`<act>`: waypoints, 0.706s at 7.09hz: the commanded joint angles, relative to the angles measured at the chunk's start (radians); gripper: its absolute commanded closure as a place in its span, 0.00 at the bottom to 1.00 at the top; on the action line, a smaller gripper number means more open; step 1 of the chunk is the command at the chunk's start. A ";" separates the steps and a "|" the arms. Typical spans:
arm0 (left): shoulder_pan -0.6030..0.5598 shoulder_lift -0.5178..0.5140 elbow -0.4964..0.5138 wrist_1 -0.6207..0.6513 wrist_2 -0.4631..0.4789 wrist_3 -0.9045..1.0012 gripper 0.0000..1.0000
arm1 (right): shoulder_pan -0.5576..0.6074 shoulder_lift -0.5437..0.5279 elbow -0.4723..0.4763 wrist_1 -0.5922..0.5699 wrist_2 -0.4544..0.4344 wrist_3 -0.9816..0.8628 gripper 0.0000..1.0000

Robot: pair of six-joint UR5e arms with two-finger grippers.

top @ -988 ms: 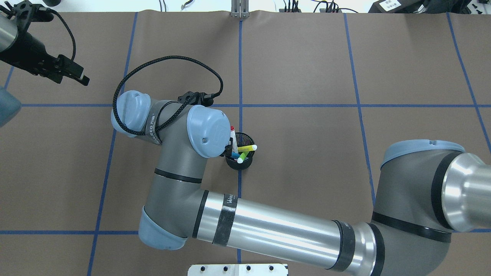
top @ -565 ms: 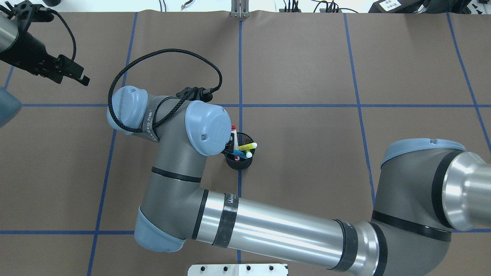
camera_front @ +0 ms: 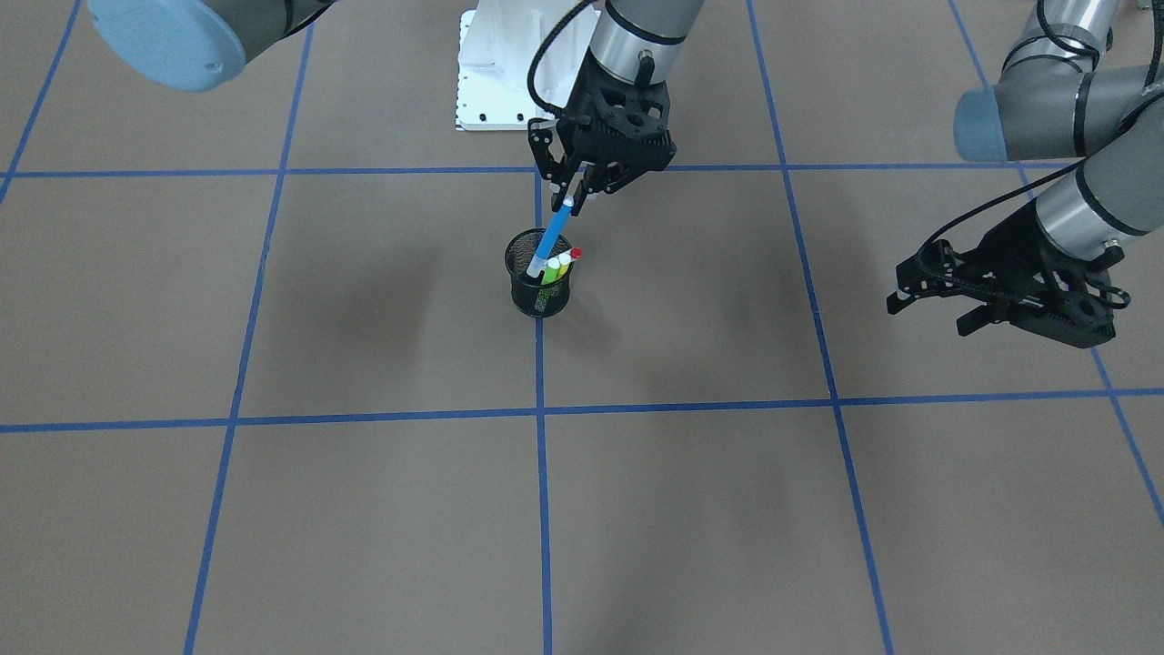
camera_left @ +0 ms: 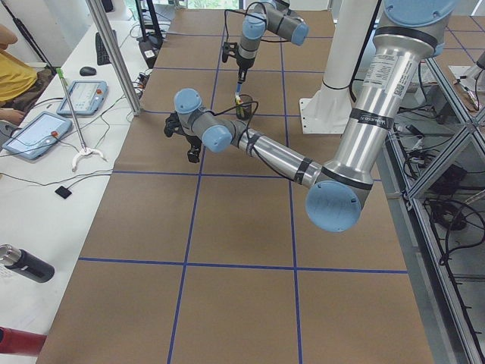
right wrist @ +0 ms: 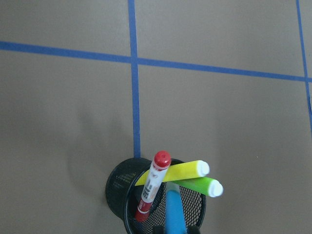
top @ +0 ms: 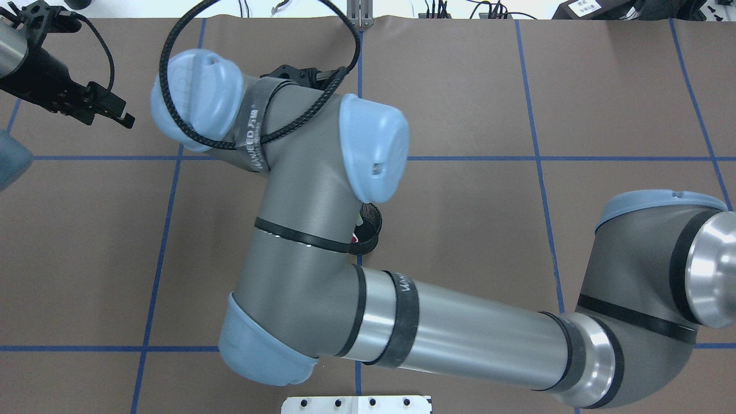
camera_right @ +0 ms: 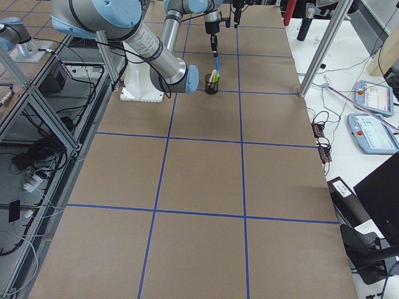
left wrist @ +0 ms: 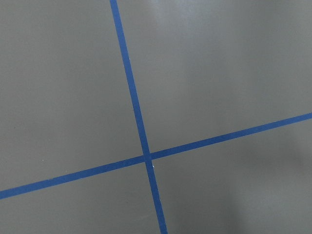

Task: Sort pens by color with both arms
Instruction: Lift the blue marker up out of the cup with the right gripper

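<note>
The right gripper (camera_front: 578, 187) pinches the blue pen (camera_front: 552, 238) by its top, lower end just above the mesh cup (camera_front: 538, 296). The yellow pen (right wrist: 175, 171), green pen (right wrist: 200, 185) and red-capped pen (right wrist: 152, 187) lean inside the cup, so nothing looks sorted yet. The left gripper (camera_front: 929, 309) hangs spread and empty, well apart.

The table (camera_front: 364, 300) was dull brown, crossed by a grid of blue tape lines. The mesh cup (camera_front: 538, 293) was black, its wall a fine wire lattice. The blue pen (camera_front: 552, 238) was bright sky-blue, with what looked like a white end, though the front view showed it small. The yellow pen (right wrist: 175, 171) and green pen (right wrist: 197, 185) were vivid and white-tipped. The red-capped pen (right wrist: 151, 187) had a white barrel with dark print. The right arm (top: 310, 230) and left arm (camera_front: 1046, 118) were grey and silver with light-blue joint caps. The right gripper (camera_front: 573, 193) and left gripper (camera_front: 926, 317) were black. The base pedestal (camera_front: 491, 82) was white.
</note>
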 commanded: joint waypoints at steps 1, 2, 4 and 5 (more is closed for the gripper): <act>0.000 -0.001 -0.003 0.000 0.000 -0.002 0.00 | 0.066 -0.051 0.162 0.003 0.001 -0.026 0.90; 0.000 -0.001 -0.006 0.000 0.000 -0.004 0.00 | 0.086 -0.063 0.159 0.014 -0.008 -0.031 0.90; 0.000 -0.001 -0.008 0.000 0.000 -0.004 0.00 | 0.126 -0.168 0.153 0.217 -0.078 -0.073 0.90; 0.000 -0.001 -0.010 0.000 -0.002 -0.005 0.00 | 0.139 -0.242 0.134 0.335 -0.135 -0.077 0.90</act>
